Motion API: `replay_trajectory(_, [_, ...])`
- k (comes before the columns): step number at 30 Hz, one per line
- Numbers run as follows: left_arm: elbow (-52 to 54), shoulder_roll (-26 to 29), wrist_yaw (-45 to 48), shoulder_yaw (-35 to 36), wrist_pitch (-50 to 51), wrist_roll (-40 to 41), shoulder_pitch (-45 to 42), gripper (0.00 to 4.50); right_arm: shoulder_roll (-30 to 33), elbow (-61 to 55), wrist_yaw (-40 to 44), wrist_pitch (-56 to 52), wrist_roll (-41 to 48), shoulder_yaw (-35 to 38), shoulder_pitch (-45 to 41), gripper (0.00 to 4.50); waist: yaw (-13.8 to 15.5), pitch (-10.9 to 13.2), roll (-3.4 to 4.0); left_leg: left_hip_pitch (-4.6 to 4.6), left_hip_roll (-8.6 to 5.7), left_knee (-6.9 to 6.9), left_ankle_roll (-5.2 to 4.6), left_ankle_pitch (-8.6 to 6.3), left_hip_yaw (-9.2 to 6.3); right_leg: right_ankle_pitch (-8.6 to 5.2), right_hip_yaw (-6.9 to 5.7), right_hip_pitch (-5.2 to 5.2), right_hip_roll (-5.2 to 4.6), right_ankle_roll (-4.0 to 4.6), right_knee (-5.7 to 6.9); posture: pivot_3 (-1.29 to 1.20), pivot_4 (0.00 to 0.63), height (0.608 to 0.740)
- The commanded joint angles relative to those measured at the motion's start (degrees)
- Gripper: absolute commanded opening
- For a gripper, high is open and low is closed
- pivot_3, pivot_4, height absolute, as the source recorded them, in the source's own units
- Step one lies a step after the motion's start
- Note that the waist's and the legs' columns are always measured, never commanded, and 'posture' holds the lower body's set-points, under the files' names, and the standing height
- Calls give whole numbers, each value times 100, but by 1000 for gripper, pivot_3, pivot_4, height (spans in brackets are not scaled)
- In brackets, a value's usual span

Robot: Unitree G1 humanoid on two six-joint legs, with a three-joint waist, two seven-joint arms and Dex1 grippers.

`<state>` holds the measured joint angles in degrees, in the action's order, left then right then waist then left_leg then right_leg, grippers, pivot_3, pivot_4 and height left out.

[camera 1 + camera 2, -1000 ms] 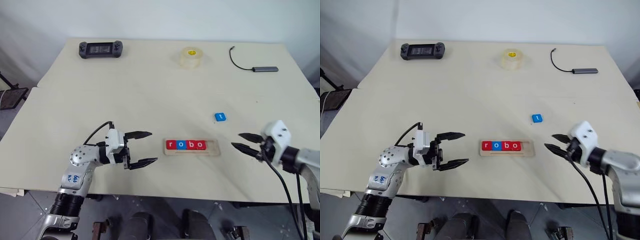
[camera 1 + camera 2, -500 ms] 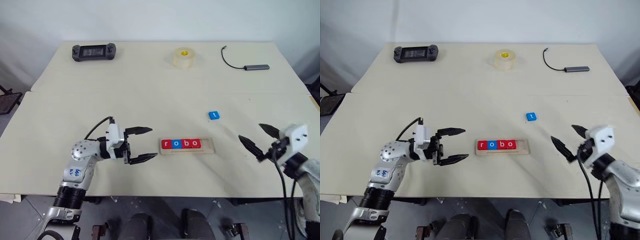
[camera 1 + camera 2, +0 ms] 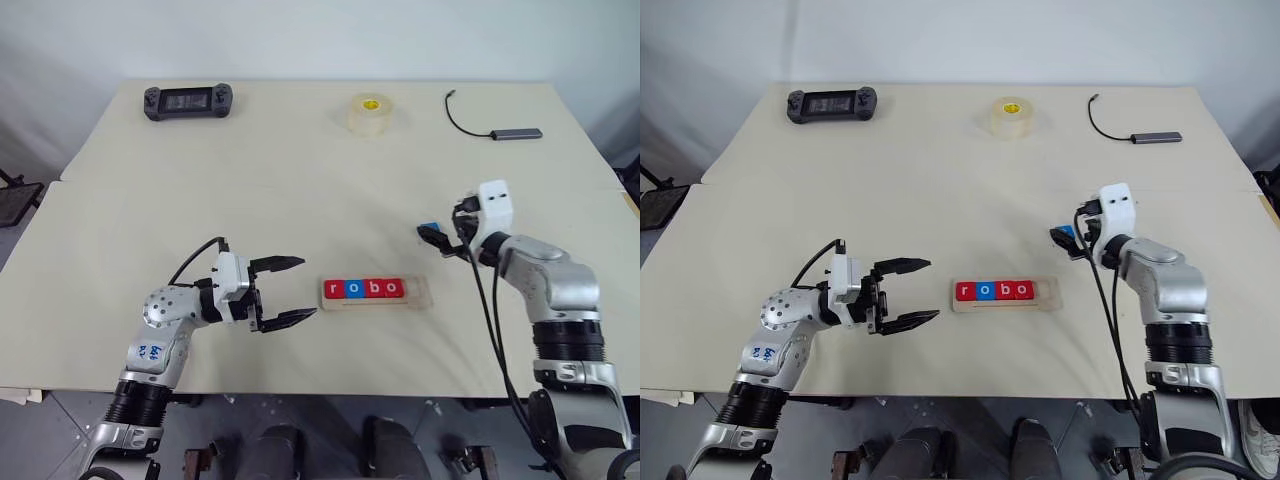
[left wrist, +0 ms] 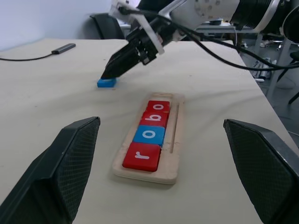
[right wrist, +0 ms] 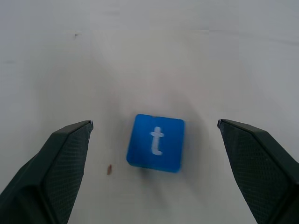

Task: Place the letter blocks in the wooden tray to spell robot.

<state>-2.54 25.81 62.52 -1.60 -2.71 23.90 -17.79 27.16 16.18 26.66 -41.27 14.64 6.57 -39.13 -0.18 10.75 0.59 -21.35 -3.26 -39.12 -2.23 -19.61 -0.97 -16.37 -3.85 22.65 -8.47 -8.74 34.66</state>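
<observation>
Wooden tray (image 3: 378, 291) near table (image 3: 300, 180) front edge w/ four blocks (image 3: 364, 289) r-o-b-o. Right tool (image 3: 438, 240) spread over blue block (image 3: 429, 228) at tray's 1 o'clock. Left tool (image 3: 290, 290), fingers apart, at tray's 9 o'clock.

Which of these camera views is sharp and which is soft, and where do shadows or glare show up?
Right wrist view: the blue t block is slightly soft, with a faint shadow under its near edge; the table looks washed out. Left wrist view: the wooden tray is crisp, the background blurred. Eye views: even light, soft shadow under the left gripper, no glare.
</observation>
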Motion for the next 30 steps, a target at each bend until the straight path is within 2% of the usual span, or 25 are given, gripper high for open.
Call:
replay_trajectory(1, [280,52,-67,65,-37,-9,71,4500,-159,196,-346,315,-247,-61,-155,4477,3,0,0,0,0,0,0,0,0,0,0,1,0,0,2,0,150,740])
replay_trajectory(2, [289,58,-76,67,-32,-5,78,4500,-203,244,-412,323,-290,-76,-168,4477,0,0,0,0,0,0,0,0,0,0,0,1,0,0,2,0,150,740])
replay_trajectory(5, [347,96,-93,85,-6,15,112,4500,-274,132,-616,177,-410,-128,-46,3827,1,0,0,0,0,-1,0,0,0,0,1,1,0,0,4,0,150,740])
replay_trajectory(12, [374,122,-89,88,31,46,138,4500,-242,-652,-821,-271,-309,80,355,1504,12,-1,1,0,0,-1,0,0,-1,0,1,1,0,0,6,0,150,740])
replay_trajectory(14, [341,105,-54,54,40,49,109,4500,-192,-936,-836,-424,-248,179,503,1465,16,-1,1,0,-2,-1,0,0,-1,0,1,0,0,0,6,0,150,740])
replay_trajectory(17, [261,70,17,4,61,56,45,4500,-421,-1388,-1045,-724,130,722,551,1465,9,-1,1,0,-1,-1,0,0,0,0,2,1,0,0,6,0,150,740])
replay_trajectory(19, [219,48,78,-31,75,61,16,4500,-346,-1768,-960,-784,188,728,682,1465,8,0,2,0,-1,-1,0,0,1,0,3,2,0,0,6,0,150,740])
replay_trajectory(22, [27,-3,197,-75,61,50,-146,4500,-189,-2690,-1088,-1264,224,877,1161,1465,21,0,2,-1,0,2,0,0,1,0,4,6,2,0,8,0,150,740])
replay_trajectory(30, [-360,-117,498,-87,117,160,-496,4500,-281,-4879,-1264,-2146,547,1249,2800,1465,32,0,2,-4,0,2,-1,-1,2,0,8,6,3,0,7,0,150,740])
